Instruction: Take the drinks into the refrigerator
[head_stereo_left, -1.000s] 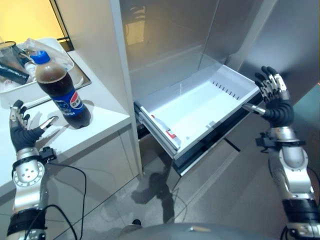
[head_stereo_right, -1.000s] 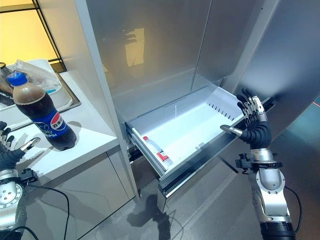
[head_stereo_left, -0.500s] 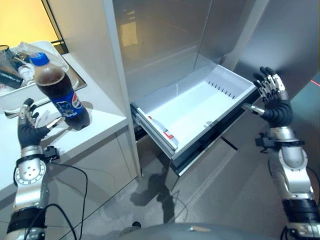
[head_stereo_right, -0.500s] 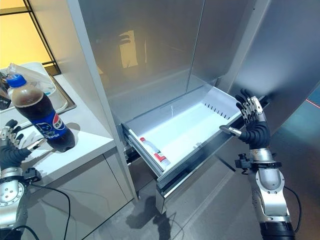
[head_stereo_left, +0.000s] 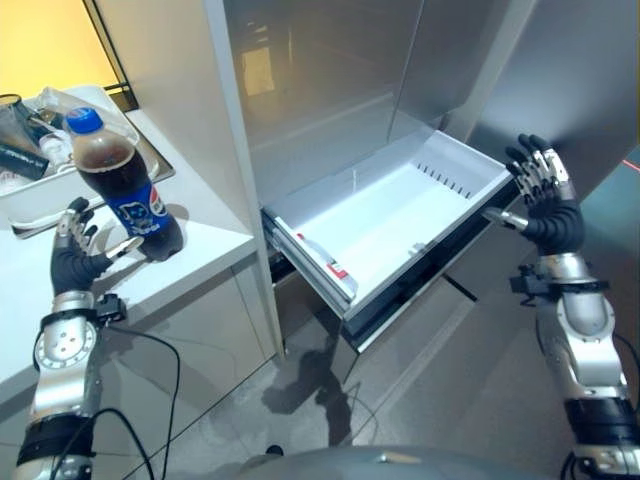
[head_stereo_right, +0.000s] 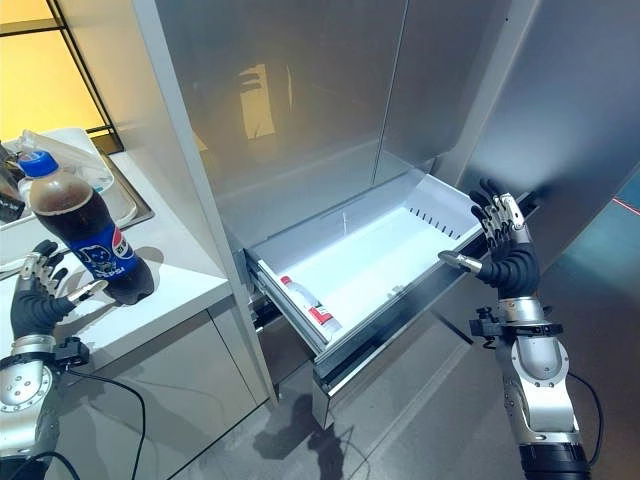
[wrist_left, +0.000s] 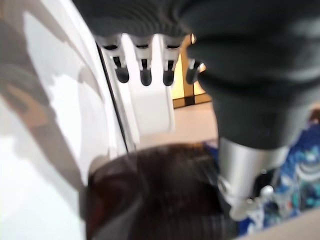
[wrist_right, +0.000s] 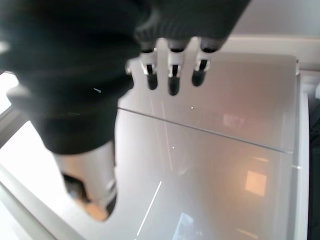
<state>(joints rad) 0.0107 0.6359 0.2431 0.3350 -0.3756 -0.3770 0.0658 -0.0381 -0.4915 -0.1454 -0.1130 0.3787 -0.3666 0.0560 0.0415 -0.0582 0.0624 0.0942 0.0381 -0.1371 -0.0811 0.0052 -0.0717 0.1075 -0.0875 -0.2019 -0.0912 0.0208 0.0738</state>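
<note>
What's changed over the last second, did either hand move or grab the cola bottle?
The left hand moved up across the counter toward the cola bottle and now sits open right beside its base; no grip shows yet. The right hand stayed raised and open by the corner of the pulled-out fridge drawer. Bottle and drawer are as they were.
</note>
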